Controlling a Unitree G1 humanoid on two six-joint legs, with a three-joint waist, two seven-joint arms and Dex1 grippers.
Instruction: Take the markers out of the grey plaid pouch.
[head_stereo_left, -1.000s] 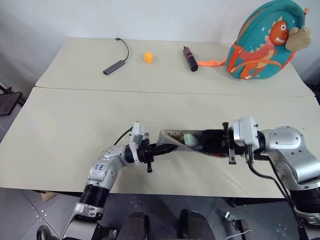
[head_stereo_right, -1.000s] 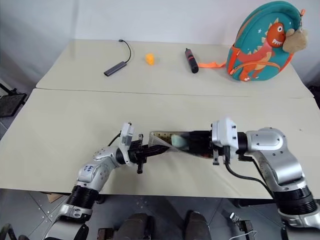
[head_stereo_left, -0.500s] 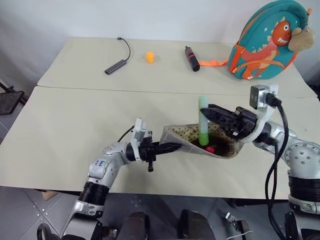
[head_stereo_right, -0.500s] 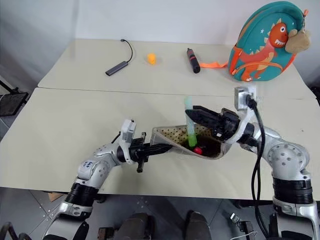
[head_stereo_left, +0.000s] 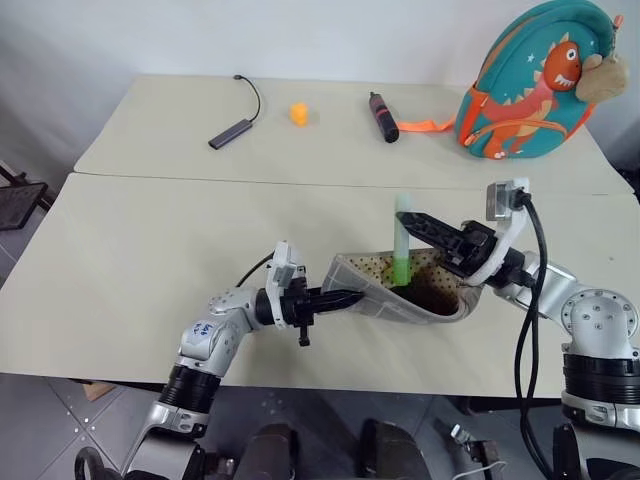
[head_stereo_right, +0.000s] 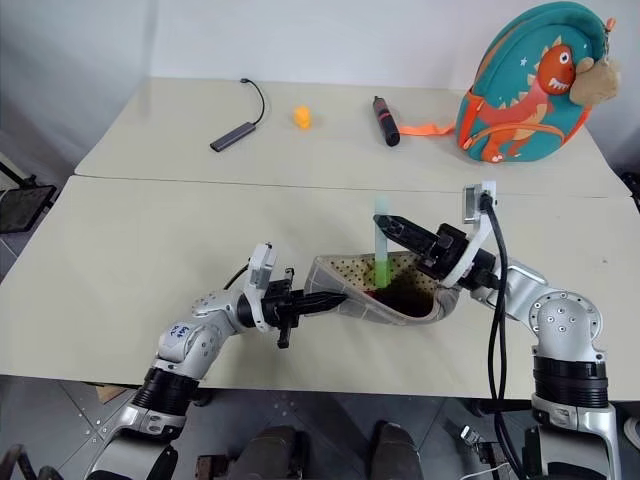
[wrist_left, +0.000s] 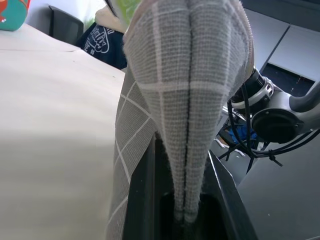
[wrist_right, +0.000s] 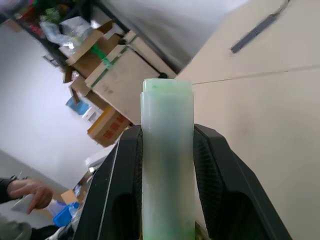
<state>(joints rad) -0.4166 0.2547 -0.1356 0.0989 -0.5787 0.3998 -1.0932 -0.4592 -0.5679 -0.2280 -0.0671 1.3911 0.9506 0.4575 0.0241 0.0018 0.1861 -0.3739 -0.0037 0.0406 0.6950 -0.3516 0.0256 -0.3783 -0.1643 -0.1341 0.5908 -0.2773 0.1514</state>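
The pouch (head_stereo_left: 385, 290) was grey with thin white lines crossing in squares, and its inside was tan with little dark dots. The marker (head_stereo_left: 402, 243) standing up out of the pouch was bright green with a pale top. Far behind the pouch, the backpack (head_stereo_left: 530, 85) was teal with an orange dinosaur. Near it lay a black tube (head_stereo_left: 381, 117) with an orange strap, a small orange thing (head_stereo_left: 297, 114) and a dark grey stick on a black cord (head_stereo_left: 232, 128). The tables (head_stereo_left: 130, 250) were pale cream.
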